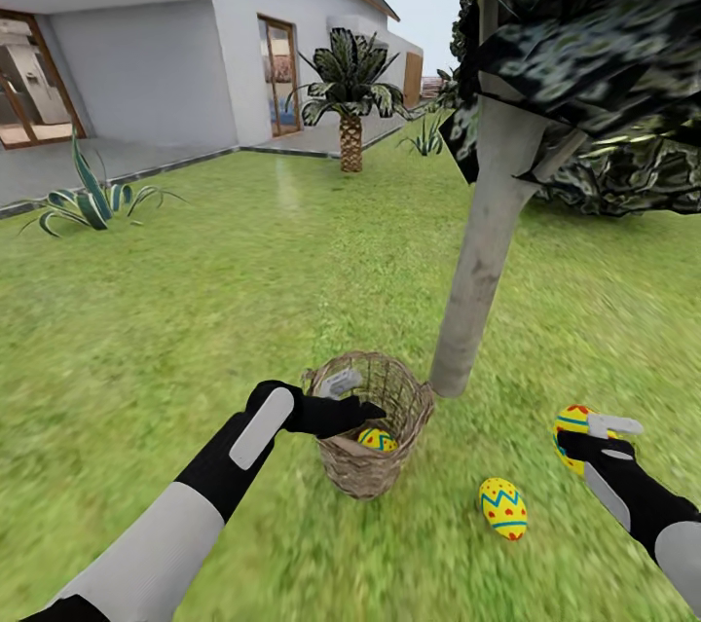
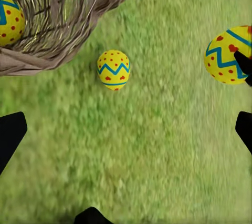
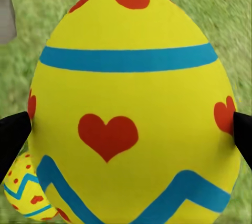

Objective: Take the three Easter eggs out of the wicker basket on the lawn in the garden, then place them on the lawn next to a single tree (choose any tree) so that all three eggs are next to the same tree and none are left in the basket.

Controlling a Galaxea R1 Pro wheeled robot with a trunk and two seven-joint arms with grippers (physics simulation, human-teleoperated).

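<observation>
The wicker basket [image 1: 370, 427] wall hides most of one egg [image 1: 377, 439], perhaps its lower half.

Your left hand [image 1: 352, 395] hovers over the rim of the wicker basket [image 1: 372, 422], where one egg [image 1: 377, 439] lies inside. Your right hand [image 1: 596, 434] grips a second egg [image 1: 571, 429] just above the lawn [image 1: 195, 311]. A third egg [image 1: 502, 508] lies on the grass between basket and right hand, near the tree [image 1: 484, 252].
</observation>
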